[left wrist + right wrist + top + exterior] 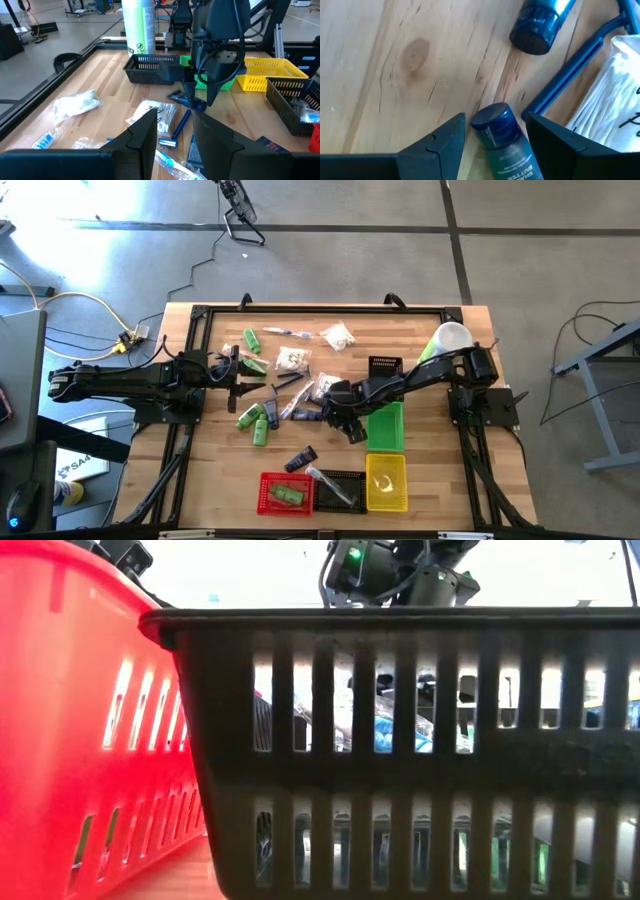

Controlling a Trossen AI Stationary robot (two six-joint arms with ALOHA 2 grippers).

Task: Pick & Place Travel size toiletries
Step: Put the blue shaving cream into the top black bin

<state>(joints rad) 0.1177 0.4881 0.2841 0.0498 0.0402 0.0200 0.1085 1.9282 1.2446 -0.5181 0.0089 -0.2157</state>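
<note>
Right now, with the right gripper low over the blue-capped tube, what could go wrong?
1. The right gripper stands open astride the navy tube, but a blue razor lies close beside one finger; closing may catch or drag it.
2. A white packet sits just past the razor and could get pushed.
3. The left gripper waits nearby, open and empty, facing the same pile; the arms might crowd each other.
</note>
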